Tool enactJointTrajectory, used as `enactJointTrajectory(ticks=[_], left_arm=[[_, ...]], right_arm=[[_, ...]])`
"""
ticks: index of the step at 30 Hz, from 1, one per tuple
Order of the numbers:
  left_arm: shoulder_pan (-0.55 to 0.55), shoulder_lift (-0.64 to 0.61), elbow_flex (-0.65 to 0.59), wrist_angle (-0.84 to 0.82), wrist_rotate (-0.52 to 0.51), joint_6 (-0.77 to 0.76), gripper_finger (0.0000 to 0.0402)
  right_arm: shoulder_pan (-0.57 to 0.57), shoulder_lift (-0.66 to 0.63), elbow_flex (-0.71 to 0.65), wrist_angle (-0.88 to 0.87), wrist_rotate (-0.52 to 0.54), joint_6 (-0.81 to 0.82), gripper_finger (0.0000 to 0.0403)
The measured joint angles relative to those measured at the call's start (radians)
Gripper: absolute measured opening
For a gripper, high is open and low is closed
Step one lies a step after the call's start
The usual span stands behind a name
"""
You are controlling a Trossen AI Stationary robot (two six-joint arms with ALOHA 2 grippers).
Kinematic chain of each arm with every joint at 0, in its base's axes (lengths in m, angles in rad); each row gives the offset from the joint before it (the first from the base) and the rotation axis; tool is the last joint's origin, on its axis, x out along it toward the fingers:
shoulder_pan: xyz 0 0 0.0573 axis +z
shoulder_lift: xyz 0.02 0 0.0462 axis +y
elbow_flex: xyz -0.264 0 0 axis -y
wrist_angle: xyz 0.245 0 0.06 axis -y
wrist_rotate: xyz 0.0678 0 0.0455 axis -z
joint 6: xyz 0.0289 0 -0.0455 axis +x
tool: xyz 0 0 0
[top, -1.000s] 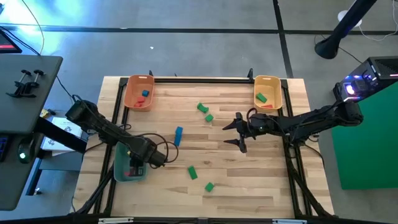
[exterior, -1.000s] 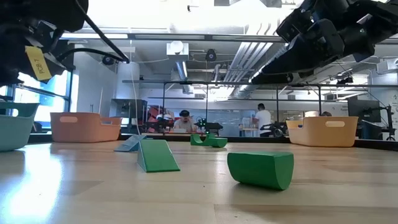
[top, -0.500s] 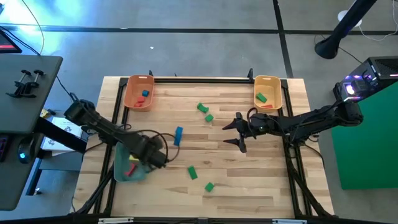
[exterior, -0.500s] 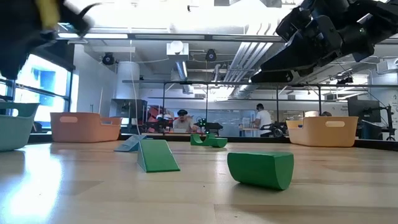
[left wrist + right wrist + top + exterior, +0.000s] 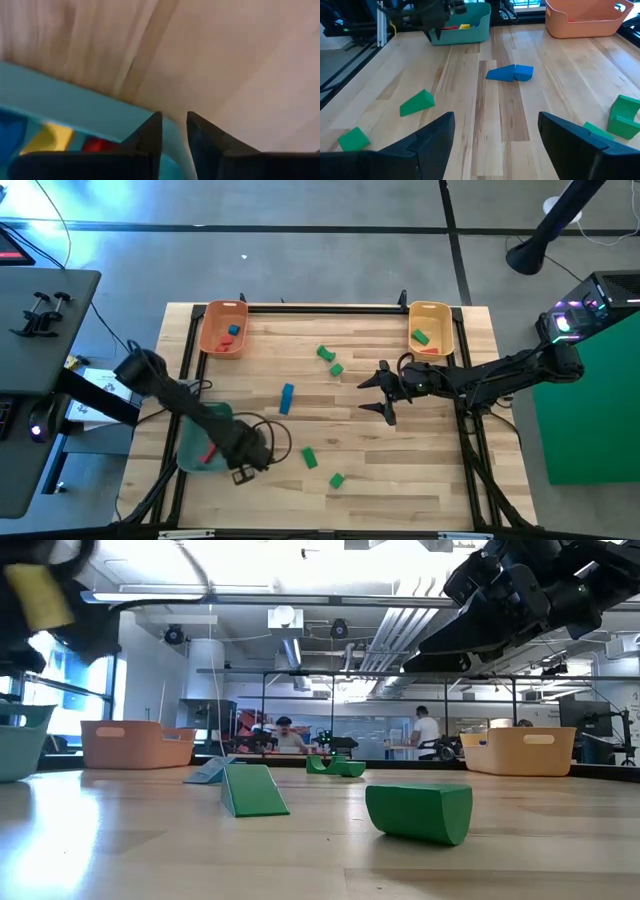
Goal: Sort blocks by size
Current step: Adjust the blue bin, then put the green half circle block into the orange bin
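A: Any writing to read?

B: None legible. A yellow tag (image 5: 38, 598) hangs on the left arm in the low view, but its print cannot be made out.

A: Where is the left gripper (image 5: 247, 463)?

B: At about seven o'clock on the table (image 5: 400, 470), just beside the teal tray's (image 5: 190, 460) corner. Its fingers (image 5: 148, 137) stand close together with only a narrow gap and nothing between them. Red (image 5: 96, 145), yellow (image 5: 50, 137) and blue pieces lie inside the tray.

A: And the right gripper (image 5: 383, 393)?

B: Hovering near the table's centre, toward three o'clock, fingers spread wide and empty.

A: The loose blocks?

B: A blue block (image 5: 287, 397) lies near centre. Two green blocks (image 5: 330, 360) sit toward twelve o'clock, a green wedge (image 5: 309, 457) and a green half-round block toward six. The orange tray (image 5: 222, 329) at eleven o'clock holds red and blue pieces; the yellow tray (image 5: 431, 325) at one o'clock holds a green one.

A: Anything in the way?

B: Bare wood lies between the grippers. A dark frame (image 5: 320, 307) edges the far side.
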State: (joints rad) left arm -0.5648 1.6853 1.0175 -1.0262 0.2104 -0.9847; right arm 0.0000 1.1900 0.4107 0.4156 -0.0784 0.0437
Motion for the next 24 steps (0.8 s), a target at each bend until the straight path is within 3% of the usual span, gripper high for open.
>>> enactJointTrajectory(ticks=[8,21,24], left_arm=[[-0.024,-0.033,0.018,-0.112,-0.025,-0.008,0.0052],[-0.026,-0.073,0.194,-0.360,-0.099,-0.067,0.0048],[-0.022,-0.073,0.205,-0.427,-0.132,-0.139,0.0048]], right_arm=[[0.000,0.000,0.000,-0.001,0.000,-0.010,0.0281],[0.000,0.000,0.000,-0.018,0.000,-0.018,0.0281],[0.000,0.000,0.000,-0.041,0.061,-0.018,0.0281]])
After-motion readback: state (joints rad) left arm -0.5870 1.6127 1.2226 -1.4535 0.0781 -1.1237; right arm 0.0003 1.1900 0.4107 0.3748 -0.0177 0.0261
